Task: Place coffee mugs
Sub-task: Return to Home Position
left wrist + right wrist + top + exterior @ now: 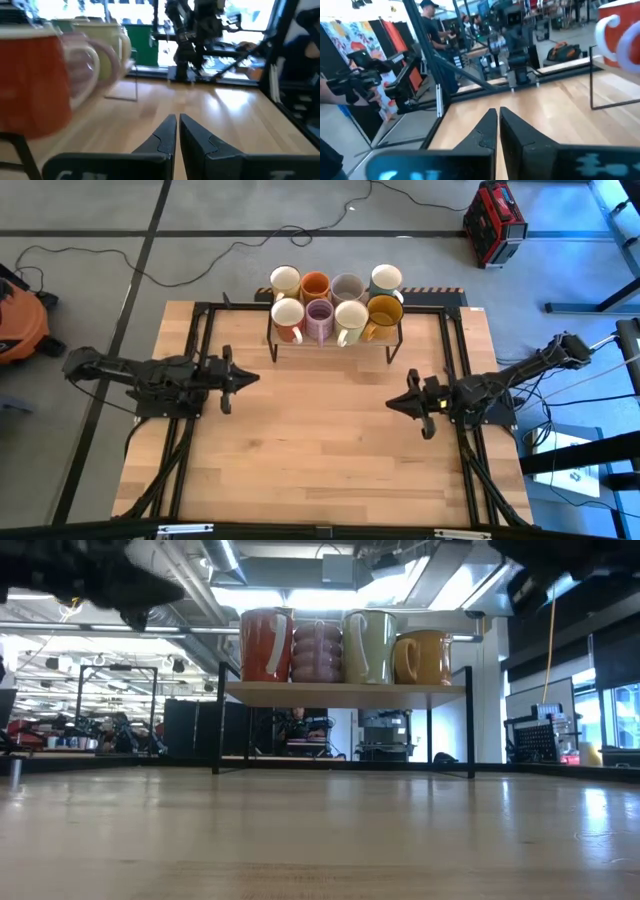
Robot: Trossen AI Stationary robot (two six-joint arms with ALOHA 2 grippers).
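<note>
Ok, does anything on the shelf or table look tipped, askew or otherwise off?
Nothing stands out. The eight small ceramic mugs stand upright in two rows of four on the black-framed wooden shelf. The left gripper and right gripper hover shut above the wooden table.

Dark jointed arms (pixel 150 375) (tapered black fingers (pixel 162 140))
</note>
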